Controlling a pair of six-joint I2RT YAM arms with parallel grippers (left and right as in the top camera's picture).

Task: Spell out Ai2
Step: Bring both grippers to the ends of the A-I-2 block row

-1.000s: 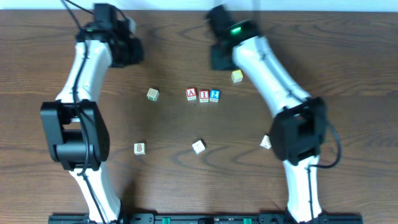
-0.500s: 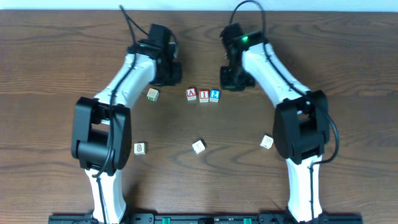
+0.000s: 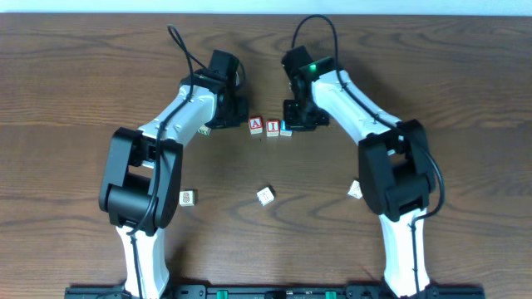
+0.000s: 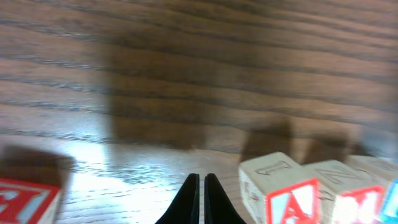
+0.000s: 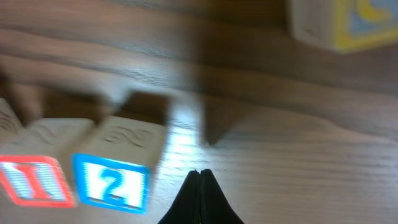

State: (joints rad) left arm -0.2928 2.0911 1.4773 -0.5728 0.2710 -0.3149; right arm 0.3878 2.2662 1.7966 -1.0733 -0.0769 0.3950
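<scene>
The right gripper [image 5: 200, 176] is closed on nothing; the blue-lettered wooden "2" block [image 5: 115, 177] lies just beside it at nine o'clock, with the red-lettered "I" block [image 5: 34, 179] beyond. The left gripper [image 4: 200, 182], likewise closed and empty, has the red-lettered "A" block [image 4: 280, 190] at three o'clock on the brown wooden desk [image 3: 66, 166].

I see three wooden cubes lying flat in one straight, nearly touching row. The A block [image 3: 256, 125] has a red letter with a red border. The I block [image 3: 272, 126] is also red, and the 2 block [image 5: 118, 171] is blue. All three printed faces point up.
</scene>
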